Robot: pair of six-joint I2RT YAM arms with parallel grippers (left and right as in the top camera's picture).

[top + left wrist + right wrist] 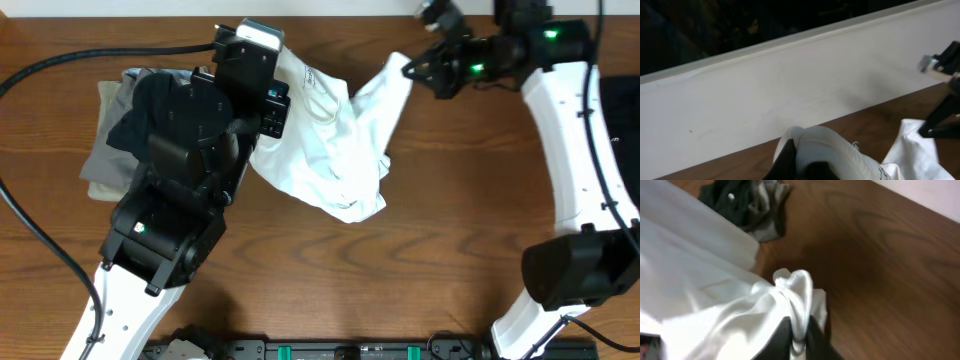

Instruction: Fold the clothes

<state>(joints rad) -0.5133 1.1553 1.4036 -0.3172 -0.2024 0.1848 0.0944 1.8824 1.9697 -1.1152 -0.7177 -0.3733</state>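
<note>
The white T-shirt [335, 150] hangs crumpled between my two grippers above the table's far middle. My left gripper [262, 95] is shut on its left part near the collar; in the left wrist view white cloth [835, 150] is bunched over the jaws [805, 167]. My right gripper [420, 68] is shut on a pinched corner of the shirt [795, 290], held between its fingers [799, 335]. A pile of grey and black clothes [130, 120] lies at the far left, partly hidden under my left arm; it also shows in the right wrist view [747, 202].
A white wall [790, 85] borders the table's far edge. A black rail [350, 350] runs along the near edge. A dark object [622, 120] lies at the right edge.
</note>
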